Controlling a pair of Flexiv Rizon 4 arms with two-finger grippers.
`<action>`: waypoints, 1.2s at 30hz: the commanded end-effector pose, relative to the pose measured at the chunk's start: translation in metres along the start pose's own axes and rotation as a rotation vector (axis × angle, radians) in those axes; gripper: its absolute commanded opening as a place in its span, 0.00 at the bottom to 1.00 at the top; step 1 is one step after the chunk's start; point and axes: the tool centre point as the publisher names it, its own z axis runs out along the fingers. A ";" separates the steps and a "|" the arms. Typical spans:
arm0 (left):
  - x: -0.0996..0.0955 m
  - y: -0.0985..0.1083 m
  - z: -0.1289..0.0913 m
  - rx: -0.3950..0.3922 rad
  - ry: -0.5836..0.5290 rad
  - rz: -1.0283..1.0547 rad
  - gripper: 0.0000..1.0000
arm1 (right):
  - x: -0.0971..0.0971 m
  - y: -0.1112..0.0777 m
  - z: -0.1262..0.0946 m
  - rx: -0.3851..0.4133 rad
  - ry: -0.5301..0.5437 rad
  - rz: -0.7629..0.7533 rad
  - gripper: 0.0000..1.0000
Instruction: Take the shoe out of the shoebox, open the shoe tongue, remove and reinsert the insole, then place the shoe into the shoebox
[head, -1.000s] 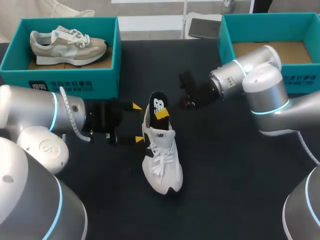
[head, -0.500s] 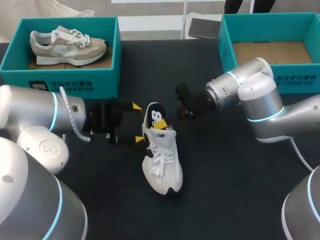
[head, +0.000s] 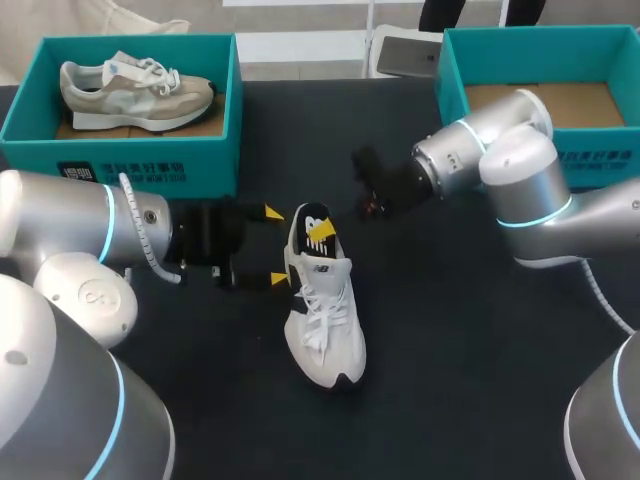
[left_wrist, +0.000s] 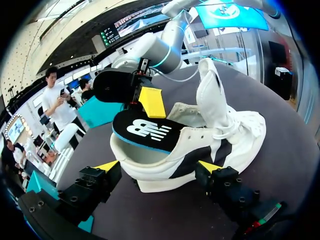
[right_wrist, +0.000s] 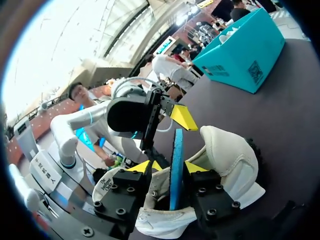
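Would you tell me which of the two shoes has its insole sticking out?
The white shoe on the table; the right gripper is part open around its black insole. The beige shoe lies boxed.

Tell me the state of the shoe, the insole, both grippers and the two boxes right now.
Shoe: standing on its sole, tongue lifted.
Insole: heel end sticking out of shoe, rest inside.
Right gripper: part open around insole.
Left gripper: open, beside shoe's heel.
Left box: open, beige shoe inside.
Right box: open, no shoe inside.
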 end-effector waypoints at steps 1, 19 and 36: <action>0.000 -0.001 0.001 -0.006 0.001 0.000 1.00 | -0.004 0.005 -0.002 0.009 0.002 -0.005 0.36; 0.000 -0.001 0.001 -0.006 0.001 0.000 1.00 | 0.000 -0.023 0.021 0.037 0.084 0.104 0.00; 0.000 -0.001 0.001 -0.006 0.001 0.000 1.00 | 0.010 -0.002 0.009 0.037 0.027 0.051 0.45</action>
